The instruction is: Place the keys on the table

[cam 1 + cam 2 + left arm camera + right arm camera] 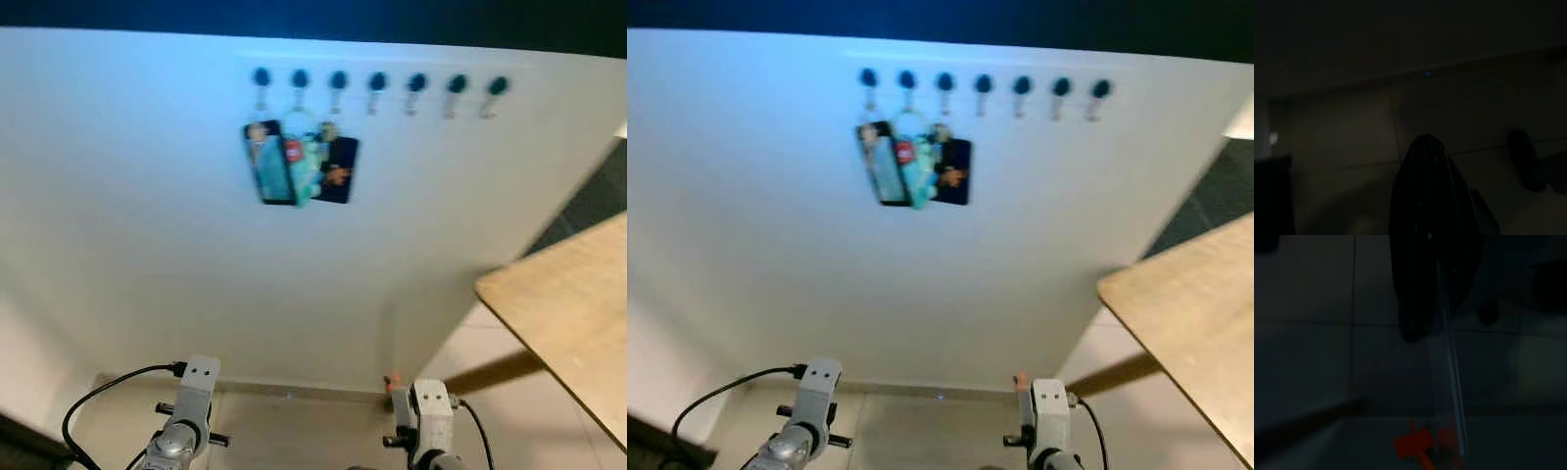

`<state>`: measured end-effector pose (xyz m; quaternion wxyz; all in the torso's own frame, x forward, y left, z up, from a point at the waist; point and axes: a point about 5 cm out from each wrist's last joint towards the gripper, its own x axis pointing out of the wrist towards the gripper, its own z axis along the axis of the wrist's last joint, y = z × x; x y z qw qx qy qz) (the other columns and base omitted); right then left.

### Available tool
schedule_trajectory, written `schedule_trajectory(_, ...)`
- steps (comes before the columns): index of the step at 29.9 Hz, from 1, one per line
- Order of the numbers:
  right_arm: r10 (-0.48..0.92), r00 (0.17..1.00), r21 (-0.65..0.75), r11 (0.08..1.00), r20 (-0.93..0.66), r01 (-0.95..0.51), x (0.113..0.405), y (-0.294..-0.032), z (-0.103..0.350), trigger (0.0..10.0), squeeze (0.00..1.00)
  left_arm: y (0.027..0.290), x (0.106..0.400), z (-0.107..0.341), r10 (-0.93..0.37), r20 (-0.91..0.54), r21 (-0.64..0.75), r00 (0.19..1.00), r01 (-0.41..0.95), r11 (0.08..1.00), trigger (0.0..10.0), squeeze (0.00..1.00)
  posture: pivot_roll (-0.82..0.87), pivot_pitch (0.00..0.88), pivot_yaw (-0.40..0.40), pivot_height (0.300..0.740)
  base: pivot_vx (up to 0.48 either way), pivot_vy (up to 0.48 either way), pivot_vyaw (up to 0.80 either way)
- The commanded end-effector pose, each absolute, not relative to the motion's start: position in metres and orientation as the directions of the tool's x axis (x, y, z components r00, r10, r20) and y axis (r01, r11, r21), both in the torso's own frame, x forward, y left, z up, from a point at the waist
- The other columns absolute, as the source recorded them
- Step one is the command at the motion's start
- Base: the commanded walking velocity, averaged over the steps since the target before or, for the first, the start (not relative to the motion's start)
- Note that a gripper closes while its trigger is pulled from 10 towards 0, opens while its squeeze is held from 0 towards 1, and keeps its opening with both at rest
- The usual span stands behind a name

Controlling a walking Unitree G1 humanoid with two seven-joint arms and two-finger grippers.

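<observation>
High in the frame's centre, keys (299,162) hang lengthwise from wall hooks (377,83), far above both tools, whose openness I cannot tell; counter (568,313) lies right.

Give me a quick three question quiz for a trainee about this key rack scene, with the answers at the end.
1. True or false: the keys already lie on the wooden table.
2. Multiple choice: how many hooks does the hook rack on the white wall have? A) four B) seven C) ten
3. Fill in: seen from the robot's head, the table stands to the robot's ____ side.

Key:
1. False; they hang from hooks at the left end of the rack.
2. B
3. right
</observation>
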<state>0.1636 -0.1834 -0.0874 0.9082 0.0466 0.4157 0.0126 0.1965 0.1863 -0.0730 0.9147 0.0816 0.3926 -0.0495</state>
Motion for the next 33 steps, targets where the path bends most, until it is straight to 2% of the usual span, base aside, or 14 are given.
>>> schedule_trajectory(1,0.054,0.654,0.092,0.996,-0.755,0.023,0.162,-0.185,-0.088,10.0,0.00,0.184,0.197,-0.073,-0.030,-0.722,0.116,0.691,0.163,0.980,10.0,0.00,0.03,0.030,-0.025,0.740,0.000,0.000,-0.80)
schedule_trajectory(15,0.080,0.658,0.097,0.995,-0.749,-0.012,0.165,-0.182,-0.087,10.0,0.00,0.191,0.201,-0.069,-0.016,-0.696,0.120,0.718,0.138,0.983,10.0,0.00,0.04,0.039,-0.014,0.740,0.000,0.000,-0.80)
schedule_trajectory(33,0.096,0.660,0.086,0.995,-0.745,-0.048,0.171,-0.181,-0.085,10.0,0.00,0.185,0.208,-0.064,-0.022,-0.661,0.106,0.750,0.123,0.987,10.0,0.00,0.03,0.033,-0.026,0.740,0.000,0.000,-0.80)
